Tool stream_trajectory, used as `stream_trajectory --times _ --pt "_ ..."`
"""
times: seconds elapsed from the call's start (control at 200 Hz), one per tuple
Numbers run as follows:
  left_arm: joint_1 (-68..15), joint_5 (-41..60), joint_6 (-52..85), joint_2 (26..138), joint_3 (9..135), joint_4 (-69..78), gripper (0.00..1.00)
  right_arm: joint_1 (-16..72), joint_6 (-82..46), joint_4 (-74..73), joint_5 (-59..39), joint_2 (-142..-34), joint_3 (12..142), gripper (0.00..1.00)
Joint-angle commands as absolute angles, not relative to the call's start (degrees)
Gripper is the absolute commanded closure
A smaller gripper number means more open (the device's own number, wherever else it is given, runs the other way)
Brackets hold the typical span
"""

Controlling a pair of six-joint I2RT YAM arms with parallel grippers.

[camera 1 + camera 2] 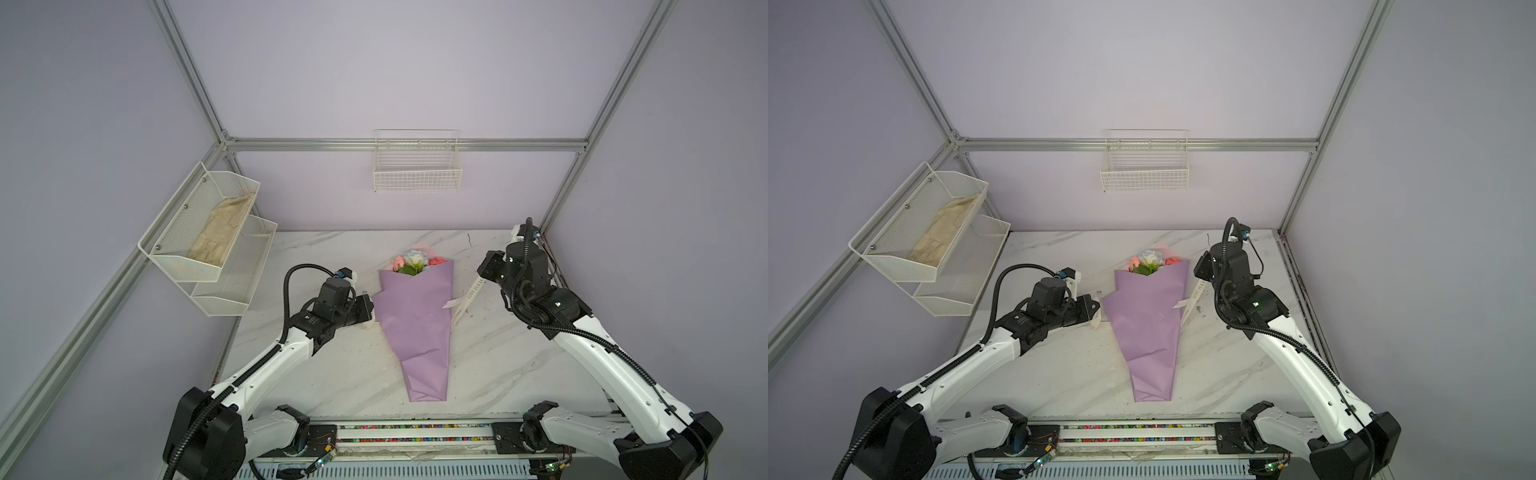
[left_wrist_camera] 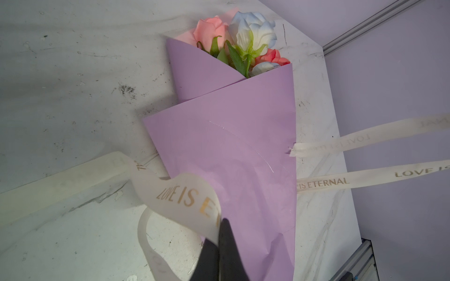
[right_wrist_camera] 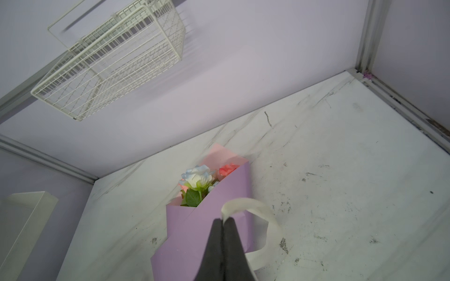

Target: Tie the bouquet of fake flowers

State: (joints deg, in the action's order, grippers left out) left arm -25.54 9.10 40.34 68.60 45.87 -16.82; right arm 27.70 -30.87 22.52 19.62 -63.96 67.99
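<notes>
The bouquet of fake flowers lies flat mid-table in lilac wrap, with pink, white-blue and red roses at its far end. A cream ribbon printed "LOVE IS ETERNAL" comes out on both sides of the wrap. My left gripper sits at the wrap's left edge, shut on one ribbon end. On the wrap's right, above the table, my right gripper is shut on the other ribbon end, and the ribbon slopes up to it. The stems are hidden inside the wrap.
A white wire basket hangs on the back wall. A two-tier mesh shelf on the left wall holds a beige cloth. The marble table ends at a metal rail in front.
</notes>
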Motion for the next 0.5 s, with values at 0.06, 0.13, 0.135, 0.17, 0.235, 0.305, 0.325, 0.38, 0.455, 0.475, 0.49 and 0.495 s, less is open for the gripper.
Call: stream_trajectory --times 0.06,0.13,0.135,0.17,0.235,0.305,0.325,0.38,0.455,0.475,0.49,0.495 --pt "-25.8 7.0 42.3 69.4 43.0 -14.7 0.96 26.8 -31.7 26.5 24.6 -61.6 70.5 1.0" --pt "-25.8 7.0 42.2 69.9 43.1 -14.8 0.96 26.5 -31.8 27.7 26.1 -61.5 71.4 1.0" --pt "-25.8 7.0 42.2 69.9 43.0 -14.8 0.96 26.5 -31.9 27.8 26.3 -61.4 71.4 1.0" --pt "-25.8 7.1 42.3 70.0 43.0 -14.8 0.96 26.3 -32.0 28.3 27.0 -61.4 71.7 1.0" --pt "-25.9 7.2 42.3 70.2 43.1 -14.7 0.96 26.3 -29.4 27.2 24.9 -61.6 72.0 1.0" --pt "-26.1 6.8 42.3 69.8 43.2 -14.7 0.96 26.3 -26.2 24.2 17.2 -62.7 71.8 1.0" --pt "-26.2 6.7 42.2 69.6 43.2 -14.5 0.96 26.3 -25.3 22.9 13.5 -63.4 71.7 1.0" --pt "-26.3 6.3 41.9 68.7 42.9 -13.5 0.96 26.3 -24.3 20.5 4.5 -66.2 71.8 1.0" --pt "-26.6 6.1 41.5 67.2 42.2 -11.4 0.96 27.0 -25.0 17.5 -9.4 -71.8 72.3 1.0" --pt "-26.6 5.9 41.3 66.7 42.0 -11.0 0.96 27.9 -25.1 17.1 -11.4 -73.9 72.9 1.0" --pt "-26.7 5.8 41.2 66.3 41.9 -10.6 0.96 28.9 -25.1 17.0 -12.1 -74.9 73.4 1.0" --pt "-26.7 5.7 41.2 66.1 41.8 -10.5 0.96 29.2 -25.1 17.0 -12.2 -75.3 73.6 1.0"
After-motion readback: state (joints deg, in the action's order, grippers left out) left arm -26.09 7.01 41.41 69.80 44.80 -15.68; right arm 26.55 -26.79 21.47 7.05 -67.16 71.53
